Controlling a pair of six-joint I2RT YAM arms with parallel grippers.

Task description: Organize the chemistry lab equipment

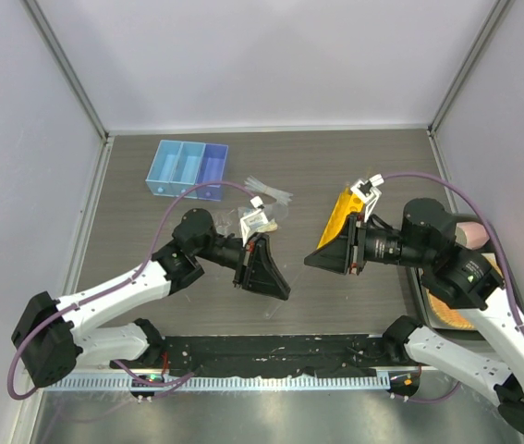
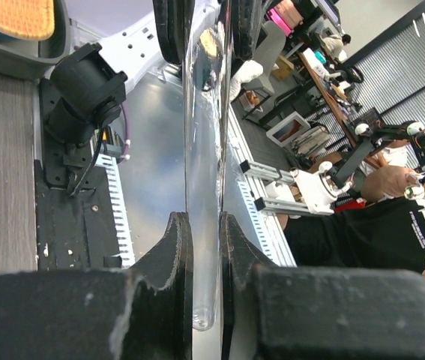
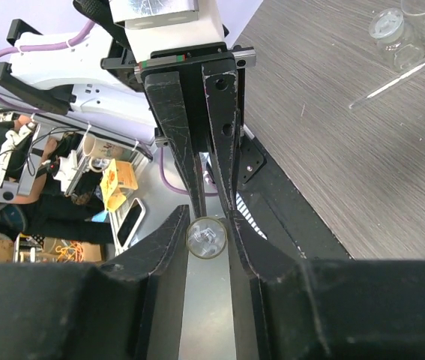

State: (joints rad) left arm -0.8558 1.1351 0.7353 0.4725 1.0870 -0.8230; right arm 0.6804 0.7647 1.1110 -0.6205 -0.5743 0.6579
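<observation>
1. While the left wrist view has the left gripper [image 2: 203,225] clamped on the clear tube [image 2: 206,150], closed end toward the camera, the right gripper [image 2: 206,45] flanks the tube's far part. Looks like a handover to me. Tip: left shouldn't let go until right is firmly on the glass.
2. Right wrist: the tube shows end-on between right's pads [image 3: 169,240]. Touching or a hair apart? Can't tell, so no idea if it's gripping. Squeeze gently and centred, since glass is probably slippery.
3. Top: both grippers meet nose to nose mid-table, with the yellow rack [image 1: 339,217] just behind right's. The tube is lost between the black fingers and the rack's holes are hidden, so lining up the drop-in is guesswork.
</observation>
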